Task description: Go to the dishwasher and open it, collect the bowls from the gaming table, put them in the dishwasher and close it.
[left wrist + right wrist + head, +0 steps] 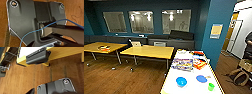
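1. Three bowls on the gaming table (189, 86), lower right of the head view: a blue bowl (181, 81) at lower centre, a flatter blue bowl (201, 78) to its right, a smaller green bowl (211, 86) near the right edge, all apart from each other.
2. Same white tabletop, farther back: a colourful flat box (182, 64), an orange-red packet (199, 65) just to its right, more small items at the far end, too blurred to name.
3. Two yellow tables: one (147, 51) at centre, one (102, 47) at left carrying a small red-orange thing, unclear what.
4. Three windows (141, 22) on the dark blue back wall, with a dark sofa (171, 41) below them.
5. Right edge: a person (249, 43) cut off by the frame, with a bag (240, 76) on the wood floor (116, 80).
6. Left wrist view: the robot's dark plate over the wood floor, with a blue cable (50, 25) looping across; left hand's state cannot be told.
7. Right wrist view: the arm hangs low over the floor, its dark plate at the bottom; the table's yellow end with a black slot unit (37, 57) is at upper centre. Right hand's state cannot be told.
8. A dark metal frame at upper left of the right wrist view is cut off and hard to make out.
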`<state>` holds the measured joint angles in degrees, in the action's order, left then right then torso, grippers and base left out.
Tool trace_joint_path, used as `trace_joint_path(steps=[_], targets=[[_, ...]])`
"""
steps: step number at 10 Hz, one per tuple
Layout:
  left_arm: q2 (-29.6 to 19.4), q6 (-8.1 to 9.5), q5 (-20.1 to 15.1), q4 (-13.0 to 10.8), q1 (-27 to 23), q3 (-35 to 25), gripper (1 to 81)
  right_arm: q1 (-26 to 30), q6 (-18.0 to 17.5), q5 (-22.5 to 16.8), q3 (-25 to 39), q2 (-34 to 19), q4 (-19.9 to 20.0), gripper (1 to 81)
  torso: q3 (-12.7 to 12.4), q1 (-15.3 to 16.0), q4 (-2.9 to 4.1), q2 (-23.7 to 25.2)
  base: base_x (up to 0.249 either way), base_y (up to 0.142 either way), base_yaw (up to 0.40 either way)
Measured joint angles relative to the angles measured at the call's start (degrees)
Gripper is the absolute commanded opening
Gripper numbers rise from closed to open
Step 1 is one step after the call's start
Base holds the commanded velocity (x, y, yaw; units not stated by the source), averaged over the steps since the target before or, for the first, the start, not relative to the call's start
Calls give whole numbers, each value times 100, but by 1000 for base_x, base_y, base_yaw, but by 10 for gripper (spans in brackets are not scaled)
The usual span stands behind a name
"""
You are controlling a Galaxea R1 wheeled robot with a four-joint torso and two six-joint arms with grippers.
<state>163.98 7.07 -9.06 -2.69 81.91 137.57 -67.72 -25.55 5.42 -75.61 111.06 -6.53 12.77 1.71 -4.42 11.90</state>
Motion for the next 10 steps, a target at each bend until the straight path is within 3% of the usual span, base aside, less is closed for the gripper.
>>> trace_joint_path(steps=[2,5,10], targets=[[185,0,9,2,-2,413,811,289,-118,-179,155,-194,-5,811,64,-2,0,0,0,0,0],[555,0,11,9,-68,989,811,808,-330,-580,278,-254,-7,811,391,0,0,0,0,0,0],[573,-2,57,11,-99,997,811,1342,-763,-1015,196,-293,-11,811,903,9,0,-9,0,0,0]])
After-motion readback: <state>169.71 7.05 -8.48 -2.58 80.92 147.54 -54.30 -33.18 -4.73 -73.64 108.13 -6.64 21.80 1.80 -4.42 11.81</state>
